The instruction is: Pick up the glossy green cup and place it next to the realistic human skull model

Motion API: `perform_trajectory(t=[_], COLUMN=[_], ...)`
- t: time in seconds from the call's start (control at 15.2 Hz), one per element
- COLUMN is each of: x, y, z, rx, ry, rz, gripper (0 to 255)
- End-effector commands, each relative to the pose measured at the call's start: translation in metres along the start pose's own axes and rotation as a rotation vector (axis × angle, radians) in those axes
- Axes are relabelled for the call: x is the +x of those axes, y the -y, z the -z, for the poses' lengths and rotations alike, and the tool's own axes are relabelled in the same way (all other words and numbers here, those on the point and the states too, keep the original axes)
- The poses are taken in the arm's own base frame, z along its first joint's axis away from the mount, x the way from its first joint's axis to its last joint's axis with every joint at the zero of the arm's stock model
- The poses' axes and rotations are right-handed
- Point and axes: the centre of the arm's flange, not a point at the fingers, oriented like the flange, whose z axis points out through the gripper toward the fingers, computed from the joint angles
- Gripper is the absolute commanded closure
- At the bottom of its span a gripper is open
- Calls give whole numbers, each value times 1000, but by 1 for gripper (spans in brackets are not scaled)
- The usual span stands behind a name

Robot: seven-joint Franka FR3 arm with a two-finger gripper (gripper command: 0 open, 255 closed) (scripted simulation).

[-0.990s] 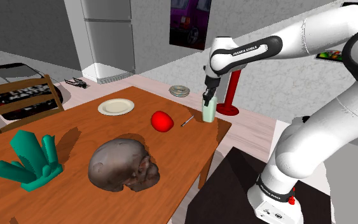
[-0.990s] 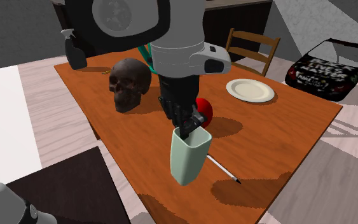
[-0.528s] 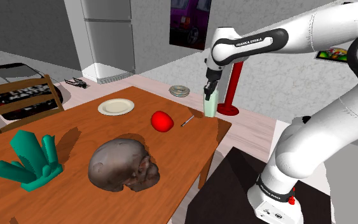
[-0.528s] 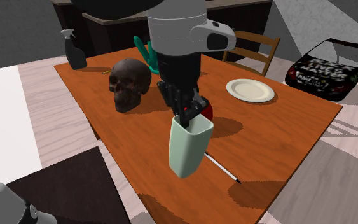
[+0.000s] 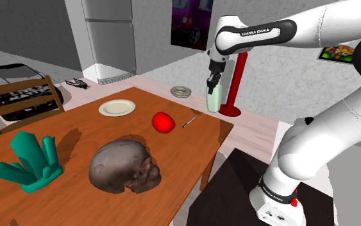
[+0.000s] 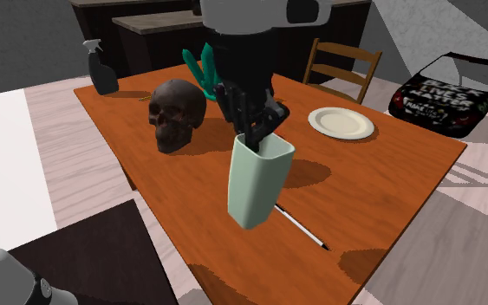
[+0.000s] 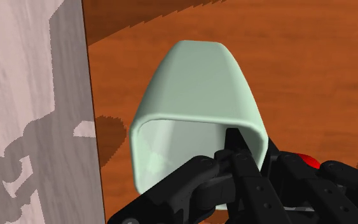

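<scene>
The pale green cup (image 5: pixel 214 99) hangs in the air above the table's corner nearest the stand, clear of the wood. My gripper (image 5: pixel 211 83) is shut on the cup's rim from above, one finger inside and one outside. In the second exterior view the cup (image 6: pixel 257 179) hangs upright under the gripper (image 6: pixel 256 135), above a white pen (image 6: pixel 301 227). The wrist view looks down into the cup (image 7: pixel 193 108), with the gripper (image 7: pixel 244 145) on its wall. The dark brown skull (image 5: pixel 122 166) lies on the wooden table (image 5: pixel 76 131), well away from the cup; it also shows as the skull (image 6: pixel 176 114).
A red apple (image 5: pixel 164 122) and a pen lie between cup and skull, and a white plate off to the side. A green crystal (image 5: pixel 26 162) stands beside the skull. A spray bottle (image 6: pixel 102 68) stands at the far corner. A chair (image 5: pixel 18 103) and a red stand (image 5: pixel 232 90) flank the table.
The gripper has risen with the cup, lifting it from just above the table to well clear of it. Nothing else has moved.
</scene>
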Motion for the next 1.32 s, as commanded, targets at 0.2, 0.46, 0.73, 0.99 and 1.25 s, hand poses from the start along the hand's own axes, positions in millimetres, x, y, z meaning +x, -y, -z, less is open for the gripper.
perform_trajectory(t=[0.2,0.46,0.73,0.99,1.25], x=[1,2,3,4,6], y=[-1,-1,-2,-2,-2], z=[27,48,69,90,111], rx=[0,0,0,0,0], ry=[0,0,0,0,0], rz=[0,0,0,0,0], gripper=[255,255,255,255,255])
